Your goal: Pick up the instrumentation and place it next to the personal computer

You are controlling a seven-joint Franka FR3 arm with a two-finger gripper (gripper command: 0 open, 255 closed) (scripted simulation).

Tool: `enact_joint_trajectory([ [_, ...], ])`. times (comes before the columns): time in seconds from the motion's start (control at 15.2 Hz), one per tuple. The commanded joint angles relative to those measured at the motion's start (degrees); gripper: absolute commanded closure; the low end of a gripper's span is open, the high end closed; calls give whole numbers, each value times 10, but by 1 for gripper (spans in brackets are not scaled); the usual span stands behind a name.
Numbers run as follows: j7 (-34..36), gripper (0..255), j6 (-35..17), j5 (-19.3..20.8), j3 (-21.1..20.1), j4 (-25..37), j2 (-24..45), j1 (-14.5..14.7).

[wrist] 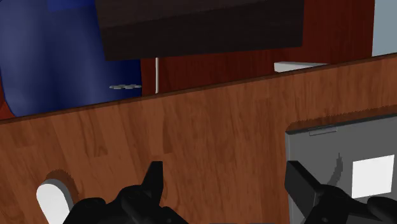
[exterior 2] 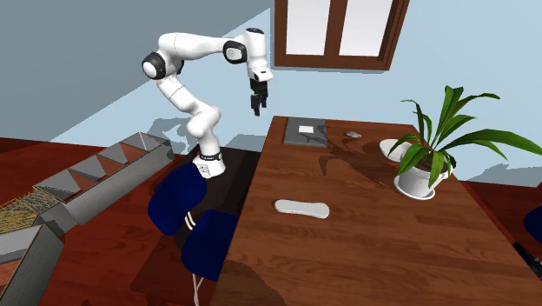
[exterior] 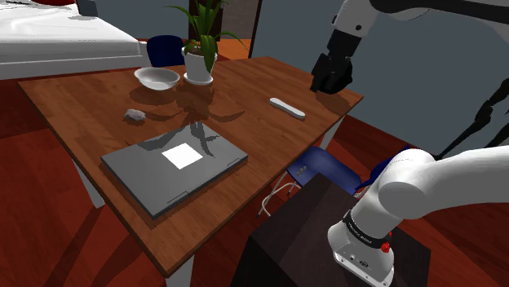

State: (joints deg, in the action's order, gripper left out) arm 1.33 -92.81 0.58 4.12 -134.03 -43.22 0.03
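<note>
In the shoulder view, the claw (exterior: 328,86) hangs high over the wooden surface (exterior: 90,110) between the laptop and the device, clear of everything on it. The instrumentation, a flat white oblong device (exterior: 287,108), lies on the surface near the right-hand end, lower and to the view's left of the claw. The personal computer, a closed grey laptop (exterior: 175,167), lies well apart from it, toward the near edge. A white bowl (exterior: 157,77), a potted plant (exterior: 198,65) and a small grey lump (exterior: 134,116) sit along the far side. This leaves bare wood around the laptop for a set-down.

In the second exterior view, the arm arches up from its stand and carries the claw (exterior 2: 257,109) pointing down, high up near the end of the surface where the laptop (exterior 2: 305,132) lies. The device (exterior 2: 301,209) lies flat in the open, well apart from both, with nothing beside it to obstruct a descent.

In the wrist view, the two black fingers (wrist: 153,178) stand wide apart with only bare surface (wrist: 191,127) between them. One rounded end of the device (wrist: 53,200) shows outside one finger and the laptop (wrist: 343,165) outside the other. Judgement: the approach is in hand. The claw needs to shift over the device and align across its narrow width before lowering.
</note>
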Motion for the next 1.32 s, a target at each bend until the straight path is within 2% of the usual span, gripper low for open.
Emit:
enact_joint_trajectory([
  [0.0,0,0,0,0,0,0,0,0],
  [0.66,-115,0,-126,37,93,20,148,-16],
  [0.99,-175,0,-180,33,137,58,243,-18],
  [1.25,-228,0,-215,14,168,102,326,-20],
])
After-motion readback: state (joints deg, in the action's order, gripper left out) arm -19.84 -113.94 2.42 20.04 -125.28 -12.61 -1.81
